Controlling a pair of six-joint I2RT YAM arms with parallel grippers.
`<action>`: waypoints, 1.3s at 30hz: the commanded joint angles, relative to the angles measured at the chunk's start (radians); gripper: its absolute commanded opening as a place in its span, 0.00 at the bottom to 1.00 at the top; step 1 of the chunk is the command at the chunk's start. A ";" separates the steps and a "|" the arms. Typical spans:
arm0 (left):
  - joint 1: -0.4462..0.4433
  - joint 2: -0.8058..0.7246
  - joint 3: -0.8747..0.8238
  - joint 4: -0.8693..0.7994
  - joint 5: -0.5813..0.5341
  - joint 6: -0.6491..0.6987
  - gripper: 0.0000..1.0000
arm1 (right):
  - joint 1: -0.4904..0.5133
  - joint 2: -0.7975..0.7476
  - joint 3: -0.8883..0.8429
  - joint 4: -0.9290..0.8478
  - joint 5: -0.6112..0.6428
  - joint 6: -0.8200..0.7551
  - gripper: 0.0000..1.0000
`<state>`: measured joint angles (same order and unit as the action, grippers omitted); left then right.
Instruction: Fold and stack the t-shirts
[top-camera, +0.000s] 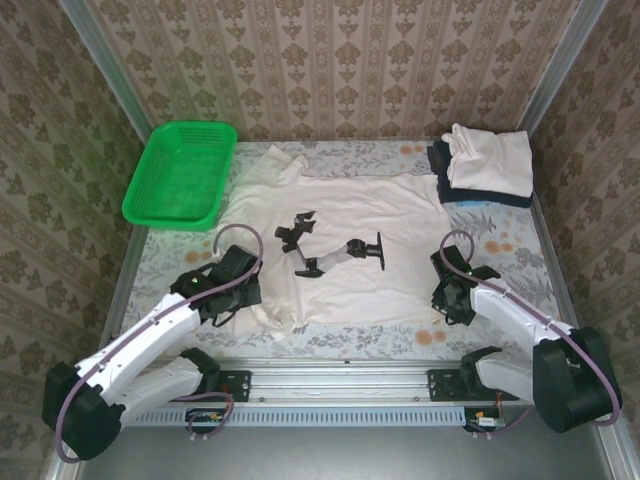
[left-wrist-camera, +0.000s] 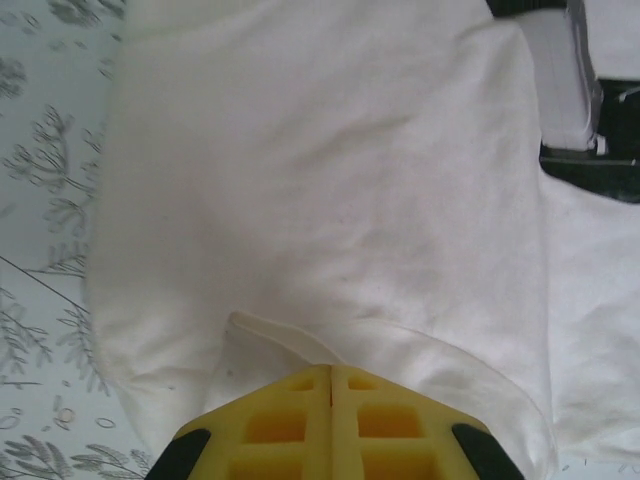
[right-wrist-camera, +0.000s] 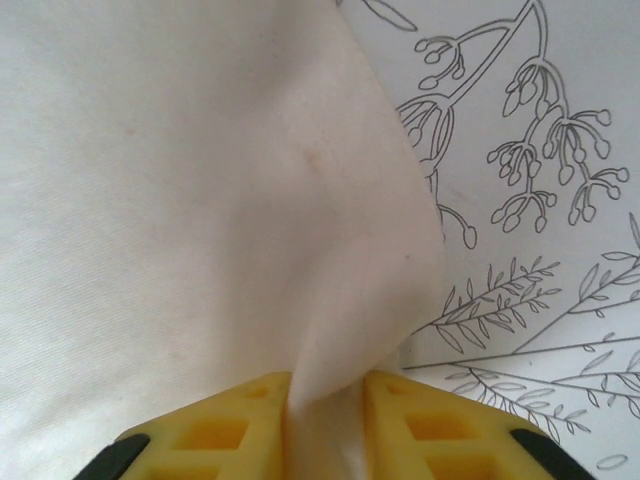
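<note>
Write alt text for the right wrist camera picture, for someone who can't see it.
The right gripper pinches a raised fold of the cream t-shirt between its yellow fingers. To the right lies the tablecloth, white with grey line-drawn plants.

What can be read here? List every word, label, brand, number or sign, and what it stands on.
None: there is no readable text anywhere. The spread t-shirt bears only a black and grey picture, the folded stack looks plain, the green basket bears no label, and the tablecloth carries only drawn plants.
</note>
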<state>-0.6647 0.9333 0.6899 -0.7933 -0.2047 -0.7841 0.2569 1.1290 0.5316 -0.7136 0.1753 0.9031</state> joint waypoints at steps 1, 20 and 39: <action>0.027 -0.019 0.064 -0.033 -0.063 0.082 0.00 | -0.005 -0.058 0.073 -0.086 0.011 -0.032 0.17; 0.204 0.608 0.577 0.142 -0.059 0.500 0.00 | -0.082 0.307 0.464 0.010 0.053 -0.264 0.06; 0.293 0.878 0.755 0.092 -0.122 0.539 0.00 | -0.165 0.562 0.663 -0.016 0.043 -0.355 0.47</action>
<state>-0.3779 1.7805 1.3933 -0.6804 -0.3187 -0.2737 0.0940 1.7107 1.1599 -0.6819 0.2020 0.5694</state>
